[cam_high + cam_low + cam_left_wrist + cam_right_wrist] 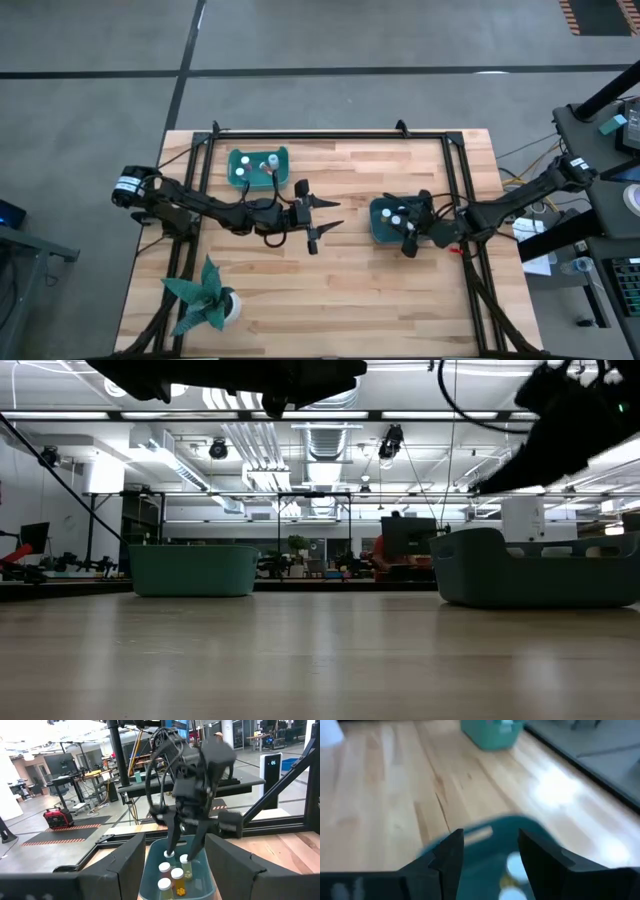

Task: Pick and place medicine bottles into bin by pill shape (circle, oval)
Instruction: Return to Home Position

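Note:
Two teal trays stand on the wooden table. The left tray (258, 167) at the far left holds a few small white-capped medicine bottles (270, 163). The right tray (383, 228) holds several bottles (172, 877), which also show in the high view (393, 215). My right gripper (410, 234) is open and points more level than down over the right tray, its fingers (172, 835) well above two bottle caps (169, 853). In its own wrist view (487, 855) the tray and caps (515, 865) lie below it. My left gripper (328, 226) is open and empty near the table's middle, facing the right tray (150, 870). My right gripper is above the right tray with its fingers apart. Its fingertips (192, 856) end well above the caps of two upright bottles (185, 859). They touch no bottle.
A teal paper plant in a white pot (208, 300) stands at the near left corner. A black frame (330, 135) runs along the far edge and down both sides of the table. The low view shows both trays (190, 570) (540, 575) resting on the table, with bare wood between them.

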You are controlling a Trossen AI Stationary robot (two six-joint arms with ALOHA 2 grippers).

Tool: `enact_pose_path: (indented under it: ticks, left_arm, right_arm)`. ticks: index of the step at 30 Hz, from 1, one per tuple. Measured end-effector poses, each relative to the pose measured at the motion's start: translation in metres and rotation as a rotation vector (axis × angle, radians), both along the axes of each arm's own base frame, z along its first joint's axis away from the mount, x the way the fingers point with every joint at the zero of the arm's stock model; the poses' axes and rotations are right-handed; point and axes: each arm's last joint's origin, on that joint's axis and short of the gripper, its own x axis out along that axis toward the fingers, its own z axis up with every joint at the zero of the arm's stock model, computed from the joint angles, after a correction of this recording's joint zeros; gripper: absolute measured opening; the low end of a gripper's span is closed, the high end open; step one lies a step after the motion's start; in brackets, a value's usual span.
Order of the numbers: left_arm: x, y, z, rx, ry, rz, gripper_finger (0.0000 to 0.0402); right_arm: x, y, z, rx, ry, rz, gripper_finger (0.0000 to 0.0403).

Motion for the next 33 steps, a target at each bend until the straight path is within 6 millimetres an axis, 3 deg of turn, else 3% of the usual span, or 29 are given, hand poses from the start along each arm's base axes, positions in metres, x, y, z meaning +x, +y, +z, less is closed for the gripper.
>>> enact_pose_path:
  ticks: [8,16,25,33]
  left_arm:
    - [-0.011,-0.007,0.010,0.011,0.044,-0.044,0.0190]
    - [-0.037,-0.004,0.022,0.058,0.154,-0.091,0.0190]
    - [-0.075,0.005,0.023,0.102,0.129,-0.082,0.0190]
    - [-0.110,0.017,0.024,0.115,0.081,-0.047,0.0190]
  right_arm:
    - [0.019,0.009,0.045,-0.095,-0.182,0.123,0.0166]
    - [0.037,0.014,0.064,-0.233,-0.381,0.281,0.0144]
    - [0.054,-0.019,0.064,-0.238,-0.430,0.335,0.0117]
    - [0.050,-0.046,0.073,-0.280,-0.467,0.352,0.0099]
